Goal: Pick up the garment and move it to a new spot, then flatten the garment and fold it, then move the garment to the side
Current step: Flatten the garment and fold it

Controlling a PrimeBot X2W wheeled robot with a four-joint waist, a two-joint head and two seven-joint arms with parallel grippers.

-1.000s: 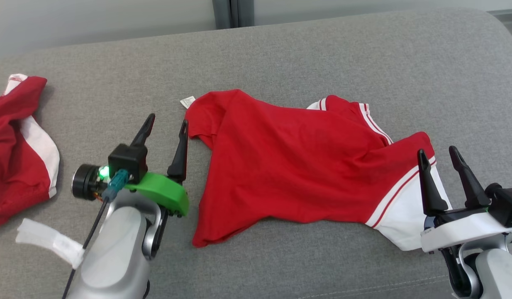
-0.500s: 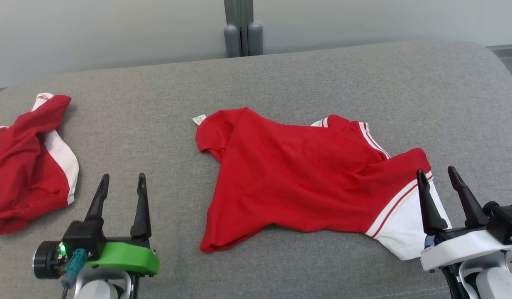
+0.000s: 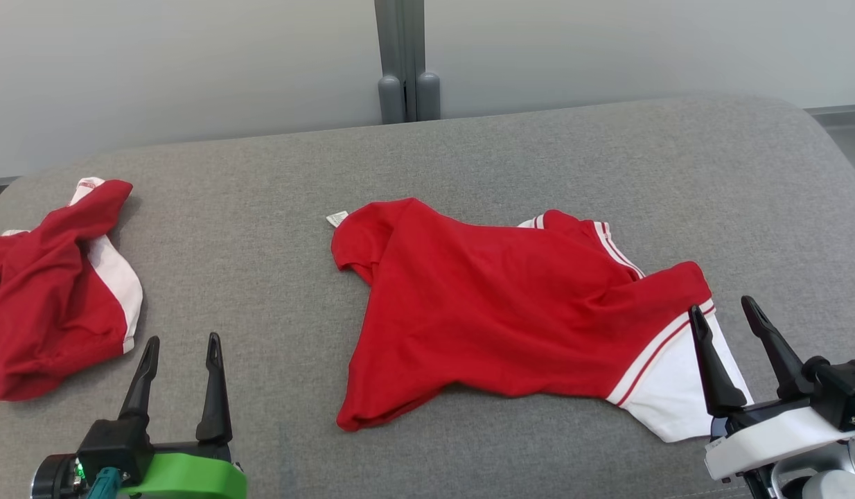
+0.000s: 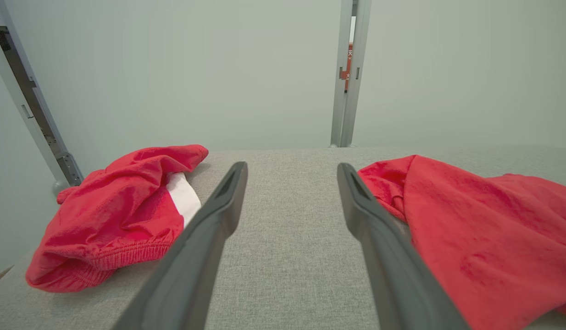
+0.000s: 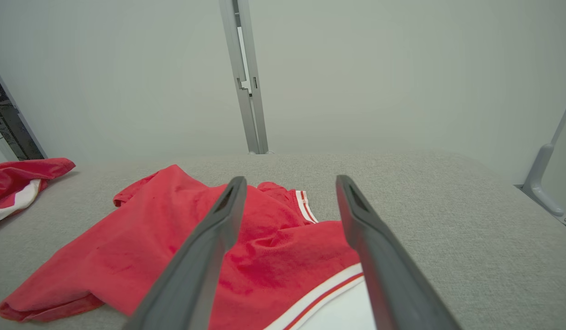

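In the middle of the grey fabric cushion [image 3: 247, 229], the red short-sleeved garment with white striped trim [image 3: 497, 312] lies spread out but wrinkled, its white end at the near right and a small white label [image 3: 337, 219] at its far left corner. The left gripper [image 3: 183, 339] hovers at the near left, its 2 dark fingers spread wide and empty, between that garment and a second crumpled red and white garment [image 3: 46, 305] at the left edge. The right gripper [image 3: 720, 305], jaws equally wide with nothing between them, sits at the near right, over the garment's white end; it does not touch the cloth.
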